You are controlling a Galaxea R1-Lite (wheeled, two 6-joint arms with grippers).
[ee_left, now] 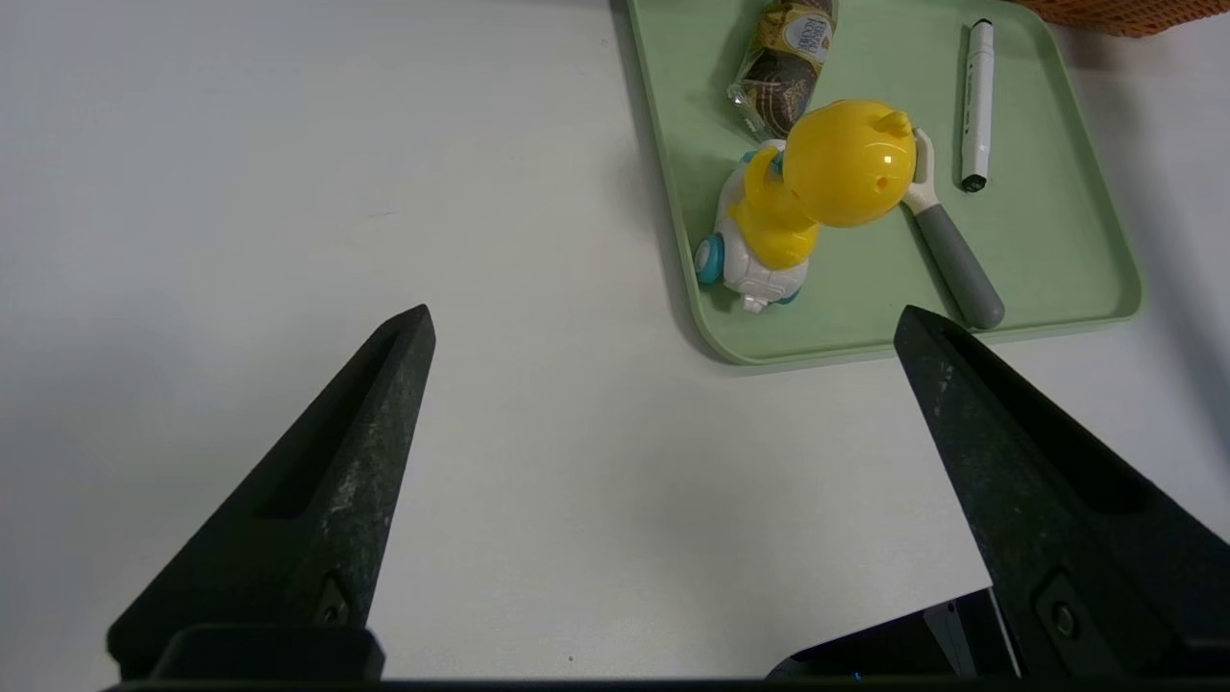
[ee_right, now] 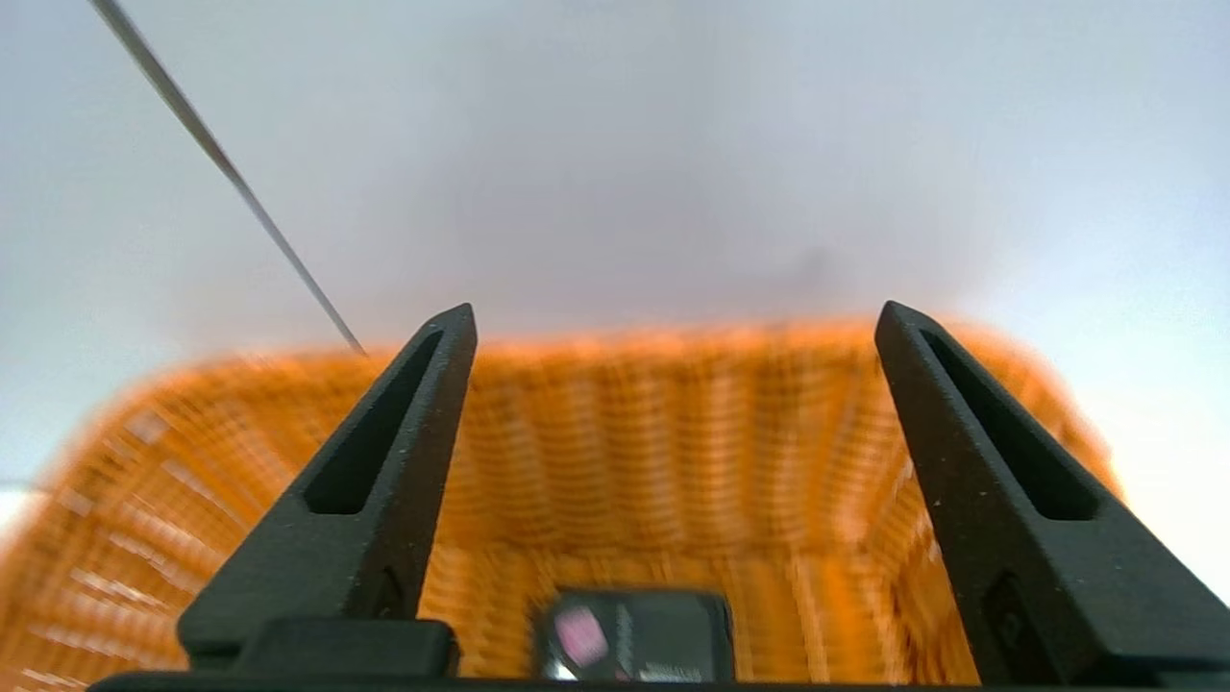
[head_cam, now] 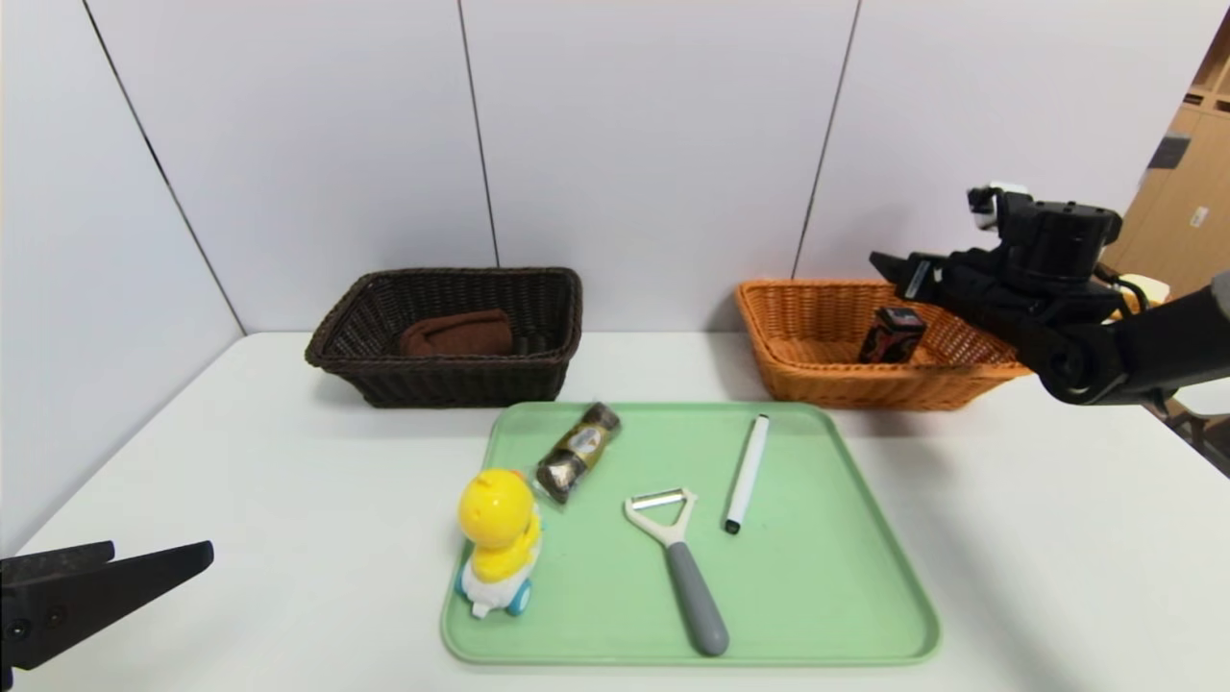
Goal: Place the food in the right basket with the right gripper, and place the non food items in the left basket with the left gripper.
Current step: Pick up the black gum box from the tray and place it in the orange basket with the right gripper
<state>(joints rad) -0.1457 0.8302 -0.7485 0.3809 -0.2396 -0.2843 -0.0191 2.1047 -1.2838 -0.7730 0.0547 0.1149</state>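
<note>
A green tray (head_cam: 817, 577) holds a yellow duck toy (head_cam: 500, 538), a wrapped chocolate pack (head_cam: 577, 450), a grey-handled peeler (head_cam: 682, 567) and a white marker (head_cam: 747, 471). The dark brown left basket (head_cam: 447, 380) holds a brown cloth (head_cam: 456, 334). The orange right basket (head_cam: 826, 380) holds a small dark box (head_cam: 892, 333). My right gripper (head_cam: 908, 274) is open and empty above the orange basket, with the box (ee_right: 634, 634) below it. My left gripper (head_cam: 144, 567) is open and empty low over the table, left of the tray (ee_left: 865, 332).
The white table (head_cam: 1057, 538) has free room on both sides of the tray. A white panel wall (head_cam: 625, 144) stands right behind the baskets. Wooden cabinets (head_cam: 1192, 192) stand at the far right.
</note>
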